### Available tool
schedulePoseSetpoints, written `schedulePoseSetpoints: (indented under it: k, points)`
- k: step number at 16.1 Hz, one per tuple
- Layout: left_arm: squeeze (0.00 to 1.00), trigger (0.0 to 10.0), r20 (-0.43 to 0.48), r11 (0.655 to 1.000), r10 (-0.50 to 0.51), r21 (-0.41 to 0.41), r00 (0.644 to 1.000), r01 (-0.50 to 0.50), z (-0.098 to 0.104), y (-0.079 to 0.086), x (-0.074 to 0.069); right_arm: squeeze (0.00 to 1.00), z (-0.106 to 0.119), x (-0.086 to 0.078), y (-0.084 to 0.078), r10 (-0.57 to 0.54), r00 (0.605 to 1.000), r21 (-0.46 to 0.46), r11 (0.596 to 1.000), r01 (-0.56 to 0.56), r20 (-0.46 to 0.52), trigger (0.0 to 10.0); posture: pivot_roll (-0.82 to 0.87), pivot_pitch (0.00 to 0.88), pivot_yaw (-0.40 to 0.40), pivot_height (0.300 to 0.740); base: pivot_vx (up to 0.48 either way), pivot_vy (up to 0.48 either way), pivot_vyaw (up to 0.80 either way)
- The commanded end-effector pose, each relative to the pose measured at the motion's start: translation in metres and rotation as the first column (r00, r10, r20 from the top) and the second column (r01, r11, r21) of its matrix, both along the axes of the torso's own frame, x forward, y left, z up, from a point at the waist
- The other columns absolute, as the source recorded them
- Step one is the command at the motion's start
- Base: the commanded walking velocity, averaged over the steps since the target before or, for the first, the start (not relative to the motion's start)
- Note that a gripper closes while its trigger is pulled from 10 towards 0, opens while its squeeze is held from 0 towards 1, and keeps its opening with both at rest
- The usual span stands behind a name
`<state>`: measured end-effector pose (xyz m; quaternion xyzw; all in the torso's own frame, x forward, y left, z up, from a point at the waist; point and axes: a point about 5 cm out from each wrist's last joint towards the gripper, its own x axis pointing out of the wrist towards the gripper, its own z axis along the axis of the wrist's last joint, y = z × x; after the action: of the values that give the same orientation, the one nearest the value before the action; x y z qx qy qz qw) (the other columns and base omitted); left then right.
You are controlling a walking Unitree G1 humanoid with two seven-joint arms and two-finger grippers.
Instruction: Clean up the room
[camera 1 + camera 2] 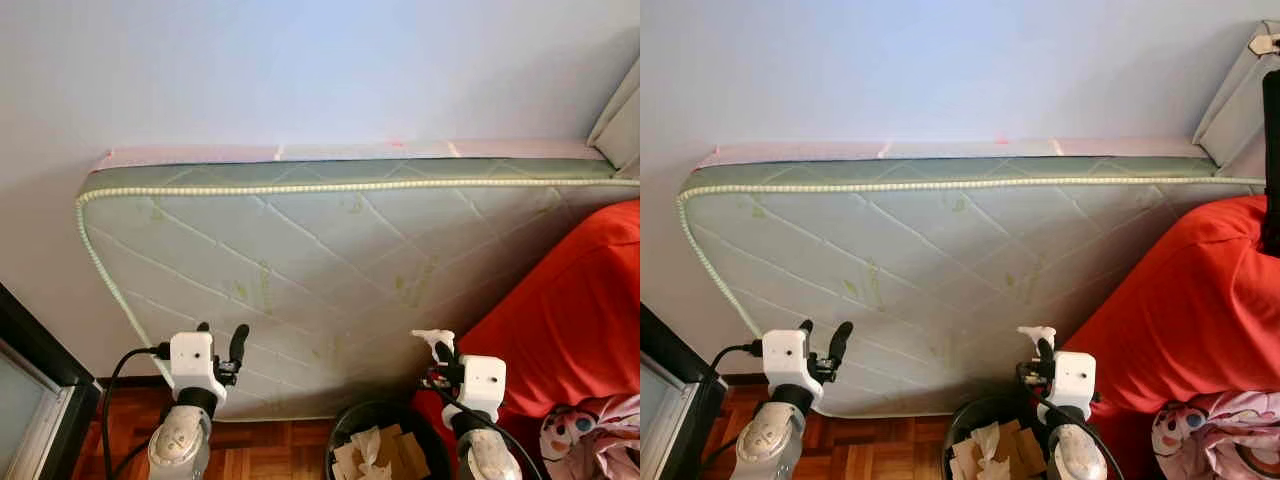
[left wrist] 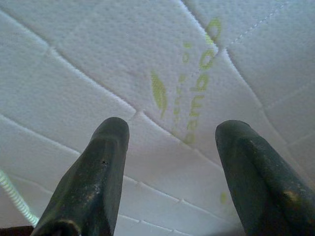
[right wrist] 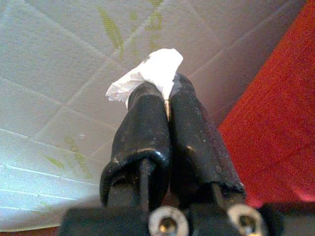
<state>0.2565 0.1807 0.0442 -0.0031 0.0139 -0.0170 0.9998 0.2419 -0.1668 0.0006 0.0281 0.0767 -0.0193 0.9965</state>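
Two black fingers of the right gripper point(image 3: 165, 96) are pressed together on a crumpled white tissue point(image 3: 150, 73), which sticks out past their tips; in the left eye view this gripper sits at about 5 o'clock, raised in front of the mattress point(image 1: 330, 260), with the tissue at its top. Just below it, at 6 o'clock, stands a dark round waste bin point(image 1: 345, 425) with crumpled brownish paper point(image 1: 375, 450) inside; the gripper is above the bin's right rim, slightly toward 3 o'clock from its middle. The left gripper point(image 2: 170, 130) is at about 7 o'clock in the left eye view, its two fingers spread wide apart with nothing between them, pointing at the quilted white mattress face with green printed lettering point(image 2: 197, 88). The mattress stands on its long edge, leaning against a pale blue wall point(image 1: 300, 70), its green-piped border running across the top from 9 to 3 o'clock. At 3 to 4 o'clock a red cover point(image 1: 570, 310) drapes over something bulky and overlaps the mattress's right corner. At 5 o'clock, low in the corner, lies a pink patterned cloth point(image 1: 590, 435). At 8 o'clock is a dark frame with a pale panel point(image 1: 30, 390), and wood parquet floor point(image 1: 260, 450) shows between the arms.
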Motion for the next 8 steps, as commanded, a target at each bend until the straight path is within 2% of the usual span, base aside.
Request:
schedulePoseSetpoints:
  k: [1,6,8]
  points:
    - [0.0,10.0,-0.01,1.0,-0.009,-0.009,1.0,0.009,-0.0001,-0.0015,-0.0005,0.0,-0.0025,-0.0028,-0.0007,-0.008,1.0,-0.002,1.0,0.008,-0.022,10.0,0.01,0.043,-0.034,0.735,0.0,0.0,0.0]
    - [0.0,10.0,-0.027,1.0,0.009,0.003,1.0,-0.009,-0.0004,0.0008,-0.0014,0.0,-0.0027,-0.0039,0.0026,-0.012,1.0,-0.008,1.0,0.012,-0.019,10.0,0.01,0.052,-0.037,0.675,0.0,0.0,0.0]
    - [0.0,10.0,-0.028,1.0,0.011,0.003,1.0,-0.011,0.0003,0.0008,-0.0012,0.0,-0.0003,-0.0033,0.0032,-0.018,1.0,0.004,1.0,0.018,-0.001,10.0,0.01,0.056,-0.037,0.675,0.0,0.0,0.0]
